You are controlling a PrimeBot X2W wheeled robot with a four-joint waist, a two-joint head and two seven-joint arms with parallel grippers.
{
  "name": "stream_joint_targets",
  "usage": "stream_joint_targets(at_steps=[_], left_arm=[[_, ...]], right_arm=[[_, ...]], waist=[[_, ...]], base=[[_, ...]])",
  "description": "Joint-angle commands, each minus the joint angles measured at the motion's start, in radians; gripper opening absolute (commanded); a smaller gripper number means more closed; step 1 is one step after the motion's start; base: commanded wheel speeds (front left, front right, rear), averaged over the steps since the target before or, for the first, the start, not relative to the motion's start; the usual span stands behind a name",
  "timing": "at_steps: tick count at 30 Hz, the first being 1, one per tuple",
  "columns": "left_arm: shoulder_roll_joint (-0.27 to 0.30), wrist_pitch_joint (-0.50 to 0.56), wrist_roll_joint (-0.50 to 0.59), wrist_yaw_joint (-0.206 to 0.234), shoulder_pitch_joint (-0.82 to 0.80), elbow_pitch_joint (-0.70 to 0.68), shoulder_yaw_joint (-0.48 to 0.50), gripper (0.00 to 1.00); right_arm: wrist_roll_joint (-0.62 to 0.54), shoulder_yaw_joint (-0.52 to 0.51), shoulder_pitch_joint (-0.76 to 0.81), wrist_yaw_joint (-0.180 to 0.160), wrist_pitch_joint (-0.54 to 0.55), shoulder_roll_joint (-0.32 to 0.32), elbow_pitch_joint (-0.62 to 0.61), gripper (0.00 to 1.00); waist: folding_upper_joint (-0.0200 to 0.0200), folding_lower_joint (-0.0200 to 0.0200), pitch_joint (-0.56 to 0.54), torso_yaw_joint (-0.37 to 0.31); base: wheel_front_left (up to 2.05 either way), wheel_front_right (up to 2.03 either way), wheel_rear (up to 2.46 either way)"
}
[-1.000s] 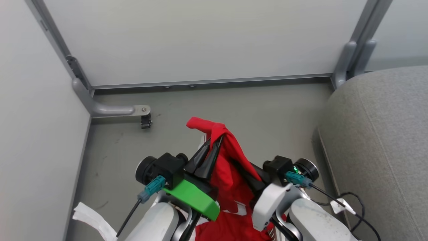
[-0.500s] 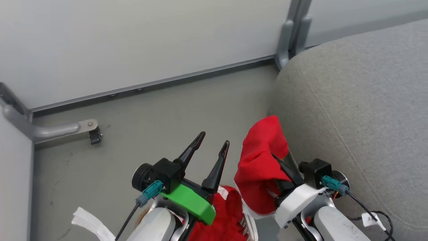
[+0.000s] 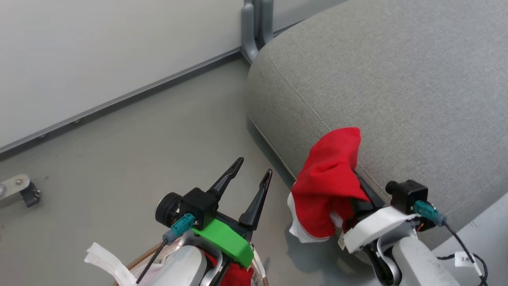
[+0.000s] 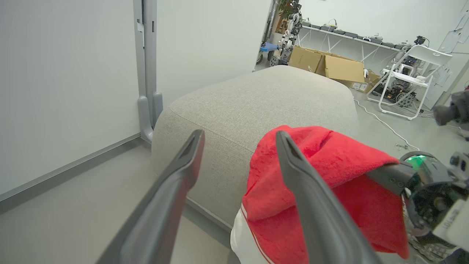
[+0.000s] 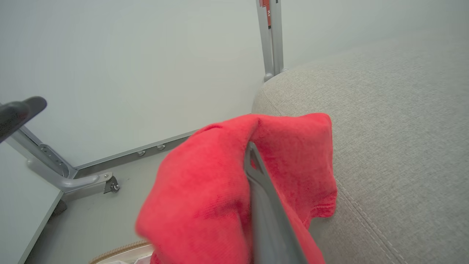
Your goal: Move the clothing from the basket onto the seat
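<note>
A red piece of clothing (image 3: 329,174) hangs draped over my right gripper (image 5: 251,150), which is shut on it at the near rounded edge of the grey seat (image 3: 397,79). In the right wrist view the clothing (image 5: 205,190) covers most of the fingers. My left gripper (image 3: 254,166) stands open and holds nothing, over the floor to the left of the clothing (image 4: 329,161). More red clothing (image 3: 234,276) lies in the basket (image 3: 139,260) under my left arm, where its brown rim shows. The seat (image 4: 263,99) fills the space ahead.
A grey metal post (image 3: 254,28) and white wall panels stand behind the seat's corner. A caster foot (image 3: 24,192) sits on the floor at the left. Cardboard boxes (image 4: 329,66) and a white folding chair (image 4: 414,73) stand beyond the seat. A cable (image 3: 468,254) trails at the lower right.
My left gripper has opened and let go of the red clothing. The right gripper alone now carries it rightward to the seat's edge. The head camera has turned right.
</note>
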Motion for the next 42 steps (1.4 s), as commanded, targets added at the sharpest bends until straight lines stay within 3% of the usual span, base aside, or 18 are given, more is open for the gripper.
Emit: stream_joint_targets(at_steps=[1, 5, 13, 24, 32, 42], left_arm=[[0.015, 0.0, 0.007, -0.002, -0.02, 0.004, -0.003, 1.0], [0.038, 0.0, 0.008, -0.002, -0.04, 0.008, -0.024, 1.0], [0.111, 0.0, 0.011, -0.002, -0.098, 0.003, -0.06, 1.0], [0.191, 0.0, 0.023, -0.002, -0.209, -0.029, -0.113, 1.0], [0.205, 0.0, 0.009, -0.003, -0.257, -0.034, -0.122, 1.0], [0.187, 0.0, 0.001, -0.003, -0.222, -0.026, -0.111, 1.0]], right_arm=[[0.002, -0.016, -0.035, -0.001, -0.002, 0.0, -0.012, 0.0], [-0.025, -0.049, -0.111, -0.001, -0.002, -0.037, -0.03, 0.0], [-0.113, -0.172, -0.354, -0.001, -0.002, -0.17, -0.032, 0.0], [-0.237, -0.406, -0.665, -0.001, -0.002, -0.304, 0.157, 0.0], [-0.323, -0.52, -0.781, -0.001, -0.002, -0.313, 0.299, 0.0], [-0.455, -0.677, -0.652, -0.001, -0.002, -0.264, 0.386, 0.0]], waist=[[0.0, 0.0, 0.055, -0.043], [0.0, 0.0, 0.109, -0.036], [0.0, 0.0, 0.267, 0.014], [0.0, 0.0, 0.488, 0.119], [0.0, 0.0, 0.588, 0.193], [0.0, 0.0, 0.587, 0.256]], base=[[0.0, 0.0, 0.0], [0.0, 0.0, 0.0], [0.0, 0.0, 0.0], [0.0, 0.0, 0.0], [0.0, 0.0, 0.0], [0.0, 0.0, 0.0]])
